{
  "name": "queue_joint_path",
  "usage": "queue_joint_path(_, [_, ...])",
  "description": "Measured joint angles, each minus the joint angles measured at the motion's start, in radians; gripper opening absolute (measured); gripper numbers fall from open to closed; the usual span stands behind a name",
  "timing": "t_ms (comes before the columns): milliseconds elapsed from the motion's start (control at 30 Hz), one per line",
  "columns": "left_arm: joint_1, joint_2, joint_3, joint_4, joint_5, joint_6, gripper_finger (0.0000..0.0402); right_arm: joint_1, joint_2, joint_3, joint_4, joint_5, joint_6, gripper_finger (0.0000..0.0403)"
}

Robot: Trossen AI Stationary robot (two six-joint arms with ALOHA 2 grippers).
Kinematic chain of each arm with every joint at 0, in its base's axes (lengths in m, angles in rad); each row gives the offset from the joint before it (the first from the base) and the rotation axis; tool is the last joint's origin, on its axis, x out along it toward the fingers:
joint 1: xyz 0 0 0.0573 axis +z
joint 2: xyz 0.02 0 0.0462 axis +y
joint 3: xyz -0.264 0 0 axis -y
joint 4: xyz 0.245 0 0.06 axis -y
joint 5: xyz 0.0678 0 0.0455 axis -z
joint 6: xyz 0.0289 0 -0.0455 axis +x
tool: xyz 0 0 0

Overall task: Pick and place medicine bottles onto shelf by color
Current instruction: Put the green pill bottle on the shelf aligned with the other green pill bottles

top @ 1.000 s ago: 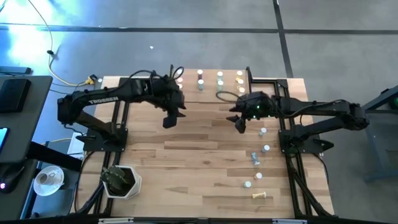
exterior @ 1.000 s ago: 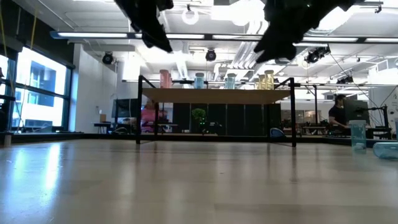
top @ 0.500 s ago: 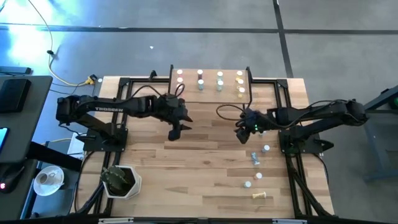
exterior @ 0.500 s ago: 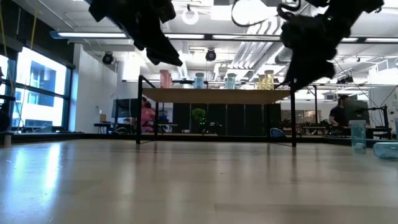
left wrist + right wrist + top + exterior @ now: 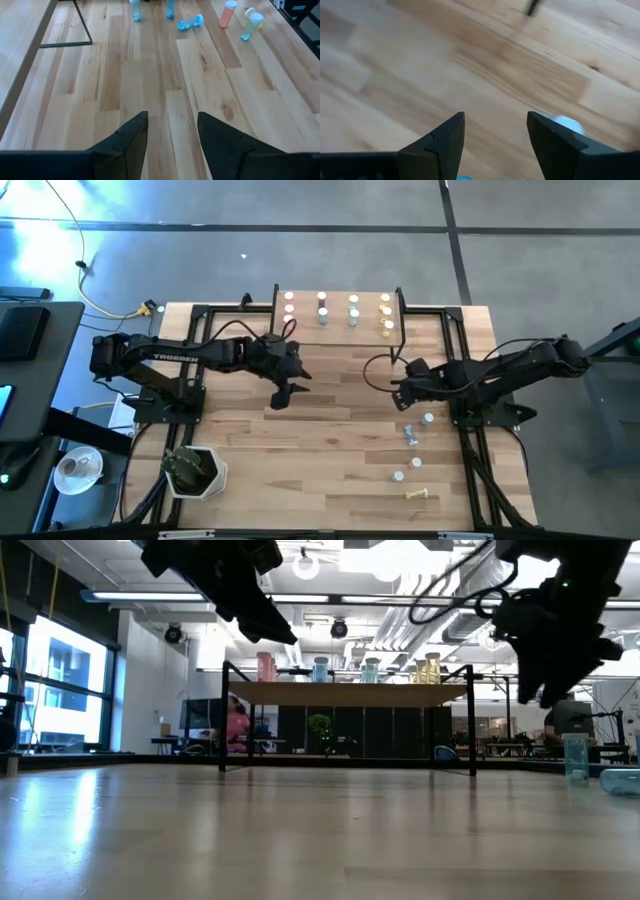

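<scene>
Across the table (image 5: 330,440), largest first: the shelf (image 5: 338,290) stands at the far edge, bottles (image 5: 353,311) upright on it in colour groups, caps up; the low view shows pink, blue, then yellow left to right. Left arm reaches to mid-table, left gripper (image 5: 281,397) hanging above bare wood, fingers (image 5: 131,135) parted with nothing between them, touching nothing. Right gripper (image 5: 404,398) is low over the right side, jaws half open and empty, a white-capped bottle (image 5: 564,123) just past its fingertips. Loose bottles (image 5: 428,419) trail down the right edge toward the near side; most stand upright, one blue bottle (image 5: 190,22) lies on its side, one yellow bottle (image 5: 421,495) lies flat, long axis left-right.
</scene>
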Motion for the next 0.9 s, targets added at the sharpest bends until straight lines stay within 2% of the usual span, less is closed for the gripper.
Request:
queue_joint_path(333, [-0.001,0.000,0.000,0.001,0.000,-0.005,0.0161,0.041,0.000,0.000,-0.140,0.046,0.161,0.0206])
queue_joint_path(567, [-0.001,0.000,0.000,0.001,0.000,-0.027,0.0161,0.079,0.000,0.000,-0.225,0.139,0.269,0.0206])
queue_joint_path(900, [-0.001,0.001,0.000,0.001,0.000,-0.027,0.0161,0.137,0.044,-0.060,-0.225,0.135,0.406,0.0206])
